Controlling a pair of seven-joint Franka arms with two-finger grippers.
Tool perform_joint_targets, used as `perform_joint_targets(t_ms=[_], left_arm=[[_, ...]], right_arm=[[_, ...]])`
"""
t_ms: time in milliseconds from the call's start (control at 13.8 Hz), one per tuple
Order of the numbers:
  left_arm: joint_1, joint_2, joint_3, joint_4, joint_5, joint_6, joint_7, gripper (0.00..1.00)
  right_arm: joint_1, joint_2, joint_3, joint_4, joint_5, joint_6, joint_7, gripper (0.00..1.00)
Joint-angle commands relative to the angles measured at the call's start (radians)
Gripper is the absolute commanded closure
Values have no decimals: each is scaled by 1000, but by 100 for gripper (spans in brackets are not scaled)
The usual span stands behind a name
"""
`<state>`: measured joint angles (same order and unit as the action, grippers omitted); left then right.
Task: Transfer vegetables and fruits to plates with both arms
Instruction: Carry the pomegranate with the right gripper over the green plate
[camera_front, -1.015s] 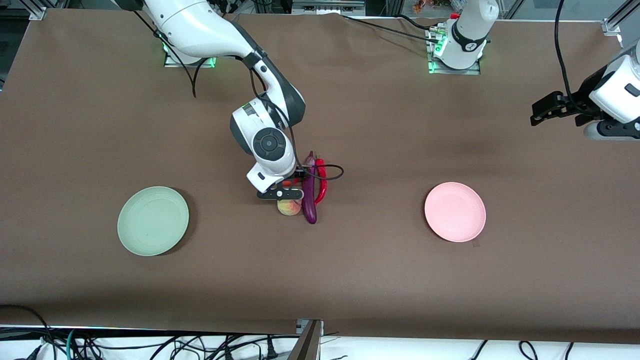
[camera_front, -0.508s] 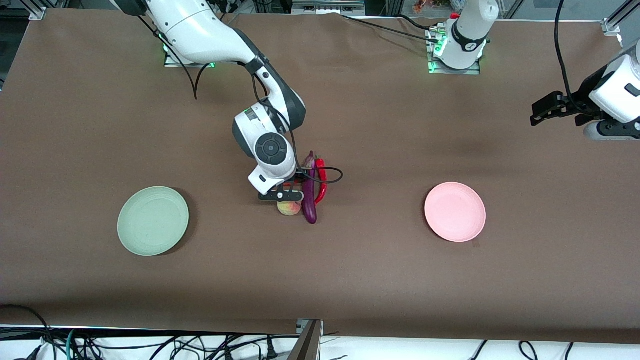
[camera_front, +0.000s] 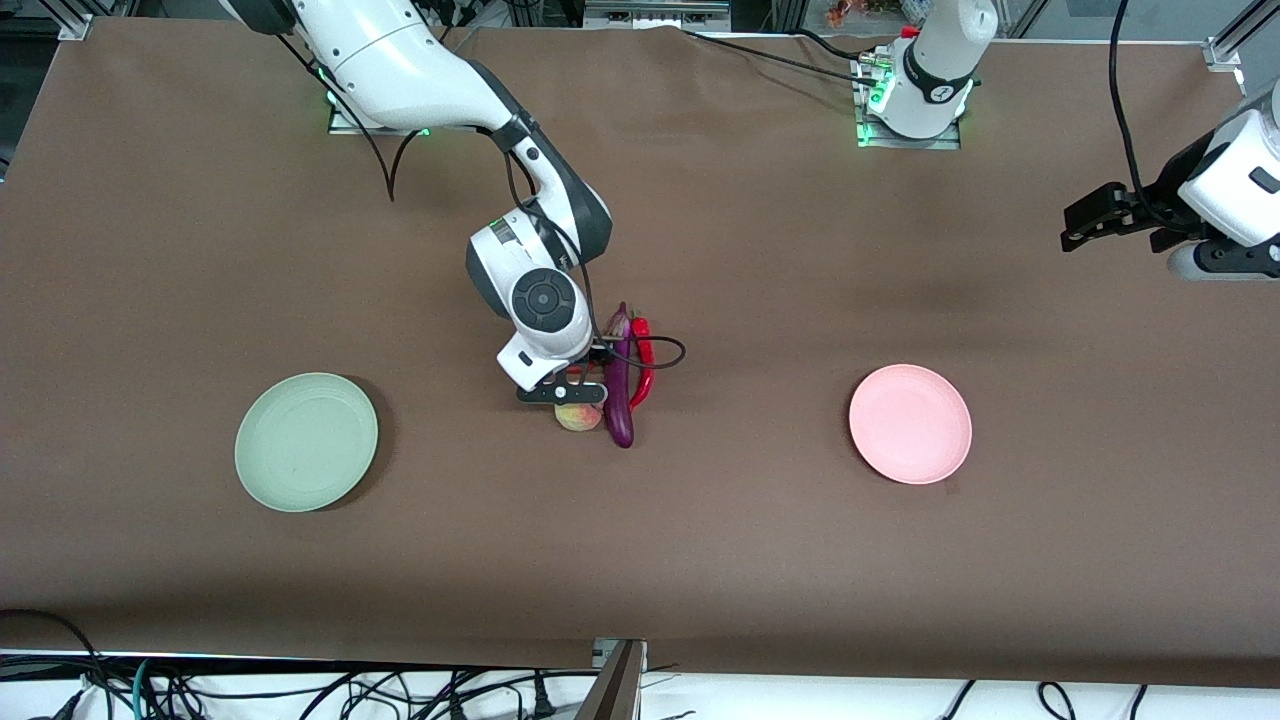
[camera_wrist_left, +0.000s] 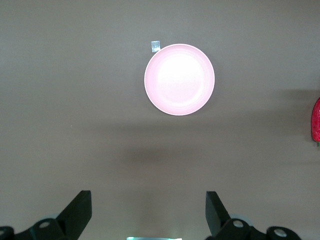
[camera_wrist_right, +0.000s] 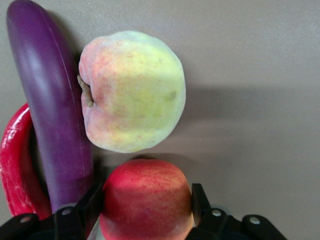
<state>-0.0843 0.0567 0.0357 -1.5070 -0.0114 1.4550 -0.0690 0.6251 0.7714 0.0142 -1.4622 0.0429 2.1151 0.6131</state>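
Right claw (camera_wrist_right: 146, 210) is down at the produce cluster mid-table, fingers clamped on either side of the red apple (camera_wrist_right: 146, 197). The peach (camera_front: 578, 416) lies just beside it, nearer the camera, touching the eggplant (camera_front: 620, 385); the chili (camera_front: 645, 365) flanks the eggplant. Left claw (camera_wrist_left: 148, 212) waits, spread wide, above the left arm's end of the table (camera_front: 740, 260), pink plate (camera_wrist_left: 179, 79) in its view. Green plate (camera_front: 306, 441) sits toward the right arm's end.

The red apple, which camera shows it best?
The right wrist view: the apple fills the foreground between the right gripper's fingers, which touch its sides. In the front view only a red sliver shows under that gripper. The left wrist view doesn't show it.
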Motion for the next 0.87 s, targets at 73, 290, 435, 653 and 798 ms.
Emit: perform_joint_targets(t_ms=[73, 290, 435, 653, 798], left_arm=[[-2, 12, 1, 30, -19, -7, -6, 0], [-2, 12, 1, 30, -19, -7, -6, 0], [-2, 12, 1, 30, -19, -7, -6, 0], [-2, 12, 1, 30, -19, -7, -6, 0], [-2, 12, 1, 30, -21, -7, -5, 0]], right_arm=[[-2, -29, -7, 14, 2, -4, -33, 61], [-27, -81, -10, 14, 2, -56, -67, 61], [-62, -113, -11, 14, 3, -110, -131, 61], [-137, -150, -39, 14, 0, -194, -270, 61], [-165, -161, -120, 14, 0, -222, -434, 61]])
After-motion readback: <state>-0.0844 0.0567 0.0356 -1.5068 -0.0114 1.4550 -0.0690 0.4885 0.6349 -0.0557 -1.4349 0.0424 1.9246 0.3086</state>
